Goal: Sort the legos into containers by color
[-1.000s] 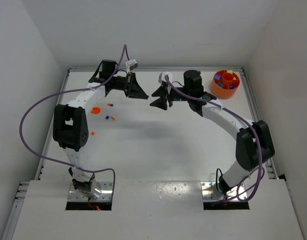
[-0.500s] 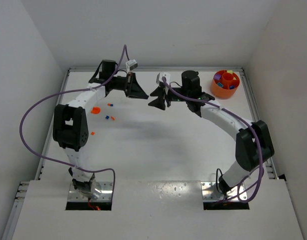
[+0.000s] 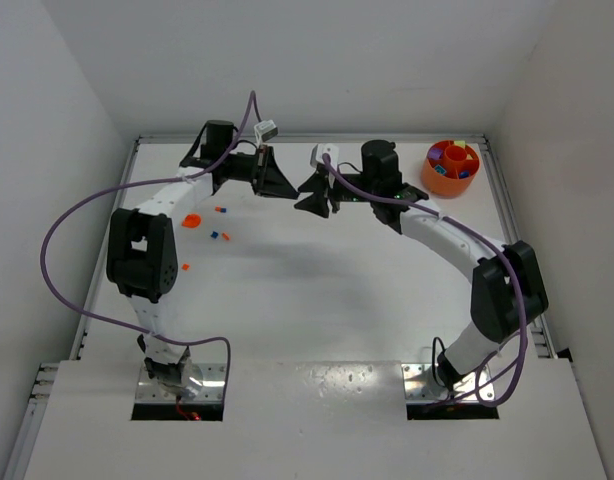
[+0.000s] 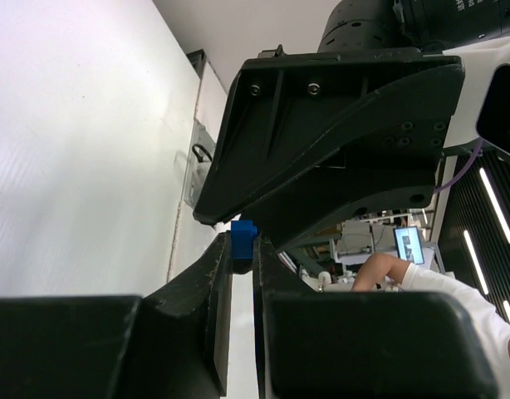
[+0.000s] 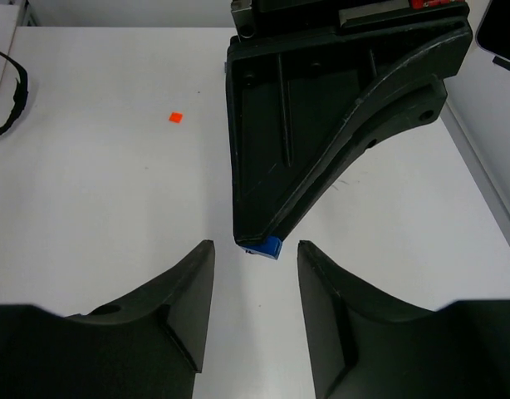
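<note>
blue lego (image 4: 243, 233), tiny and square, pinched by left gripper (image 4: 242, 246); right gripper (image 5: 255, 249) spread.

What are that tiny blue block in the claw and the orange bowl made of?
The blue block, pinched in the left claw, looks like hard moulded plastic: saturated colour, crisp square edges. The orange bowl also seems plastic, smooth and uniformly bright, though too small here to judge gloss.
</note>
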